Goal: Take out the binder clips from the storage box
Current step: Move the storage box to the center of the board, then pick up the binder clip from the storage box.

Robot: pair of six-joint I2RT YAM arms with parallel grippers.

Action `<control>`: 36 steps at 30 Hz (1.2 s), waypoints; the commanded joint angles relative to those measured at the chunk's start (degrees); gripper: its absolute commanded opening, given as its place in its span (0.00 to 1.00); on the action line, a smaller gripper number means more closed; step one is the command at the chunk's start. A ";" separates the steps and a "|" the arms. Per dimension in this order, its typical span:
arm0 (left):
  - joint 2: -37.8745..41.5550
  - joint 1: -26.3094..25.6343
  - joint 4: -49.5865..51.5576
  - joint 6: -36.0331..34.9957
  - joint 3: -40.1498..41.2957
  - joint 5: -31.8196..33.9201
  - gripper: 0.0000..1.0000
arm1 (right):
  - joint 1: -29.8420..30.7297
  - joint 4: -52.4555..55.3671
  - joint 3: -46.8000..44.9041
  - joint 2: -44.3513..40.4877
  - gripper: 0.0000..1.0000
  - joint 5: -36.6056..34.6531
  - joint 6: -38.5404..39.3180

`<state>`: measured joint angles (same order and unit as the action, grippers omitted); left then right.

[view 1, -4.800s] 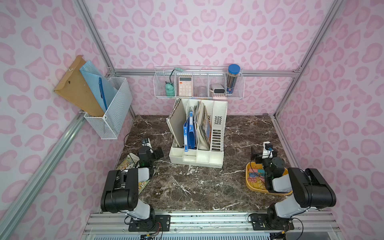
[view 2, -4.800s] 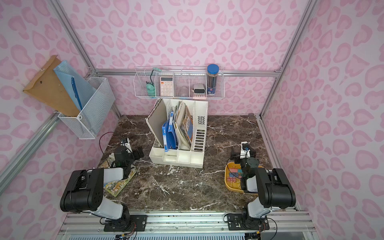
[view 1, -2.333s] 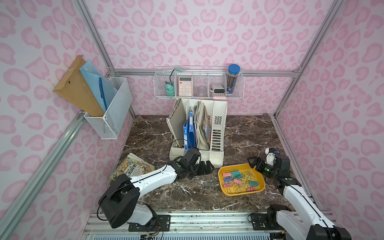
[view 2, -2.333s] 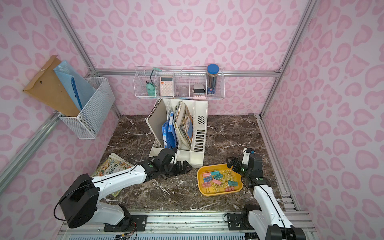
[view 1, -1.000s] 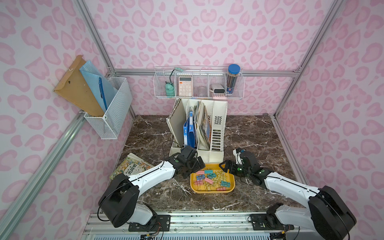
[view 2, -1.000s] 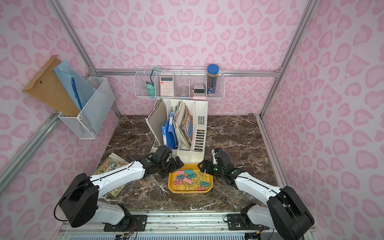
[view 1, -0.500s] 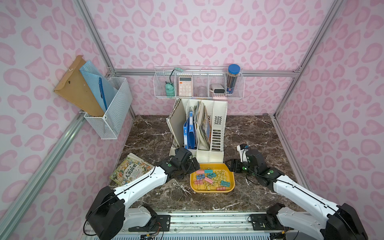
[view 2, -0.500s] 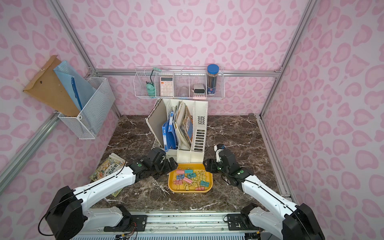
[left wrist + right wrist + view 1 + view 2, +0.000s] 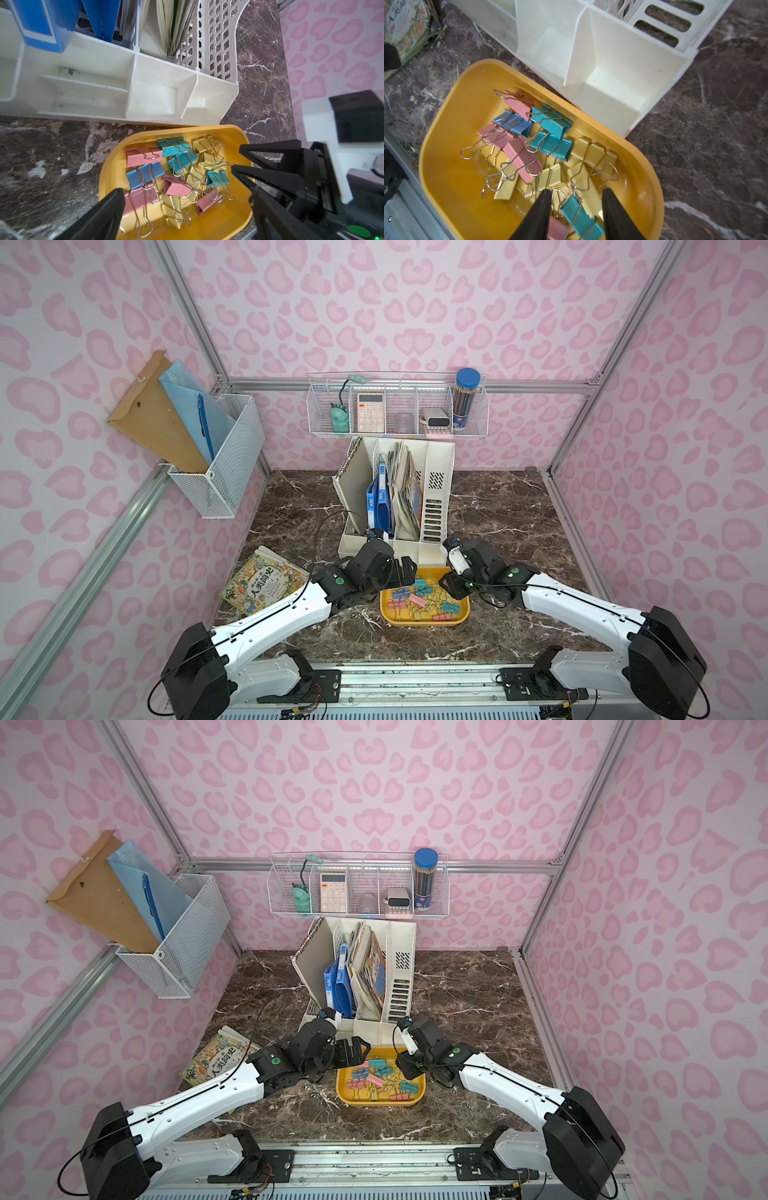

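A book (image 9: pixel 264 585) lies on the desk (image 9: pixel 519 522) at the far left, well apart from the work.

The left pincer (image 9: pixel 405 568) hangs released, jaws spread wide, above the left far corner of the box (image 9: pixel 424 621). In the left wrist view the jaws stand about as wide as the box, and nothing is between them but air over the heap. It would do well to stay clear, or to come down and steady the box wall if the box starts to slide.

The box sits on the desk just in front of the organiser (image 9: pixel 432 497), its far edge almost touching the base. All the clips (image 9: pixel 419 597) lie inside it in a loose pile, with wire handles crossing one another. None is out yet.

The right pincer (image 9: pixel 576 190) is still above the right end of the box, jaws part-way apart and over a teal clip (image 9: pixel 579 216). A gap shows beside each finger, so it grips nothing yet. A yellow clip (image 9: pixel 588 193) lies against the teal one, partly under the same span.

The step in hand looks like the first pick. It should go best if the fingers bite the teal body across its flat sides, not the thin wire, which would likely slip. The lift should be straight and slow, because the tangled handles may drag a neighbour or the light box along.
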<state>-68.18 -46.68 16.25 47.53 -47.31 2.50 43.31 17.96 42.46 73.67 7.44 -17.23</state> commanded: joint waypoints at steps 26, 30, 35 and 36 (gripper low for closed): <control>-2.03 -0.35 0.36 -1.86 -1.56 2.94 1.00 | 0.19 9.05 5.88 6.83 0.08 4.36 10.07; -2.26 -0.35 0.54 -1.86 -1.61 3.20 1.00 | 0.26 9.75 6.42 6.95 0.07 5.08 10.40; -1.83 -0.35 0.71 -1.89 -1.56 3.04 1.00 | 0.54 11.34 7.61 5.13 0.02 4.15 9.69; -1.65 -0.35 0.68 -2.00 -1.47 3.01 1.00 | 0.61 11.48 7.68 4.22 0.01 4.03 9.50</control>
<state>-70.26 -47.05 16.93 46.30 -48.40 5.17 43.66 28.23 49.47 79.22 11.35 -7.33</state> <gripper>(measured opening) 0.994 0.060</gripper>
